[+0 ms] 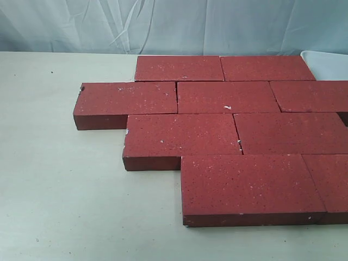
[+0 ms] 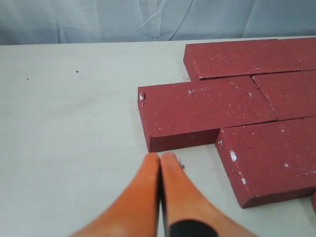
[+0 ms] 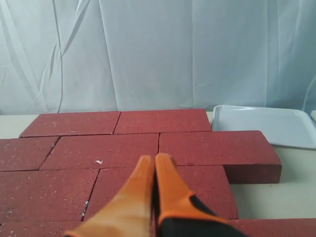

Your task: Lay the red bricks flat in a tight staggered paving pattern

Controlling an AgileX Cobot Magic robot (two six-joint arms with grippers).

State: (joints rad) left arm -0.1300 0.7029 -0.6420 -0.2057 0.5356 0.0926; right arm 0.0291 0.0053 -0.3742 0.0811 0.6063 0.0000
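Exterior view, red bricks lying flat, long axes left-to-right, staggered rows touching, both arms' jaws pinched together, empty.

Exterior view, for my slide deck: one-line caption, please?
Red bricks lie flat in four staggered rows on a pale table, white tray behind.

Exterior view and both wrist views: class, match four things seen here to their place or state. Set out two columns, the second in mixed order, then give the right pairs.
Column one
1. red bricks
2. white tray
3. left gripper
4. right gripper

Column two
a. shut, above the laid bricks
b. lying flat in staggered rows
c. shut, above the bare table next to a brick
d. beside the right end of the far row

Pairs: 1-b, 2-d, 3-c, 4-a
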